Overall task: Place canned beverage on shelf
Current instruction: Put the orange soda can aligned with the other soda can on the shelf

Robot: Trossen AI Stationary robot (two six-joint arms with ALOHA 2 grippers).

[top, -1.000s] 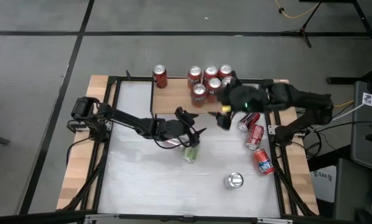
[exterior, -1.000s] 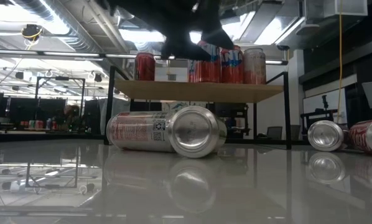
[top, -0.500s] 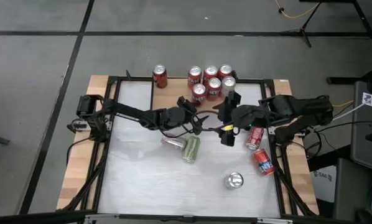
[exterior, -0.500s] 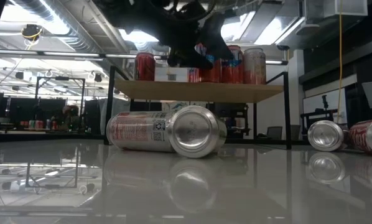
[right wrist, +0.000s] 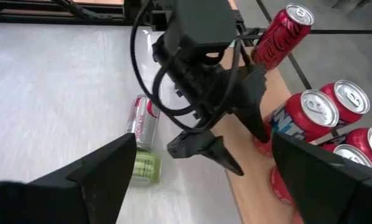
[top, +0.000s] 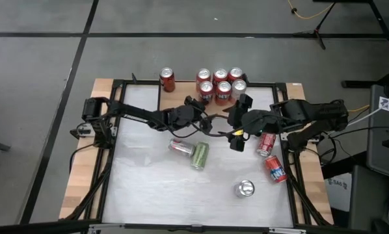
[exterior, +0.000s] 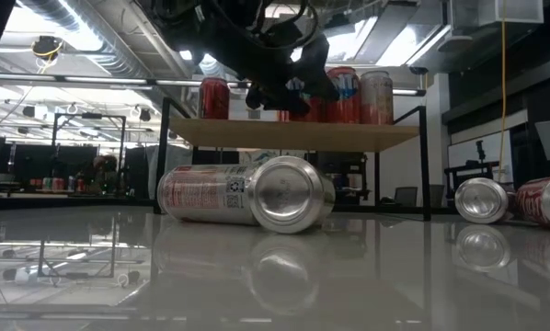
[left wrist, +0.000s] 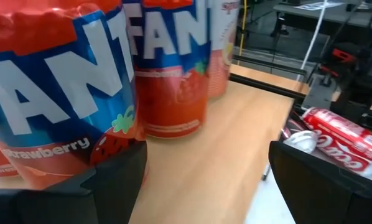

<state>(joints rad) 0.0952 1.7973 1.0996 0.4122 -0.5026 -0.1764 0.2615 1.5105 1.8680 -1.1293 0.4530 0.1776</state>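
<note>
The shelf [top: 175,103] is a light-wood plank on black legs at the table's far edge. Several red cans stand on it in a cluster [top: 220,83], and one red can [top: 167,79] stands apart. My left gripper [top: 212,121] is open at the shelf's near edge and points at the cluster with nothing between its fingers [left wrist: 204,180]. The nearest strawberry Fanta can [left wrist: 55,93] stands just beside one finger [left wrist: 114,180]. My right gripper [top: 235,142] hangs open and empty, high over the table, right of the left gripper. A silver-red can [top: 179,147] and a green can [top: 199,155] lie on their sides. My left gripper has one finger [left wrist: 114,180] right in front of the lower side [left wrist: 105,146] of the nearest Fanta can, which stands upright on the shelf. Whether the finger touches the can, I cannot tell.
Two red cans [top: 266,143] [top: 276,168] lie near the table's right edge. A can [top: 245,189] stands upright toward the near edge. Black frame rails run along the table's sides. The shelf's middle [left wrist: 236,137] has bare wood in front of the cans.
My left gripper has swung from above the lying cans toward the table's far edge and now stands at the shelf's near edge, still open. My right gripper has drawn back a little from over the shelf's cans toward the near edge, then kept still. The lying cans have stayed put.
</note>
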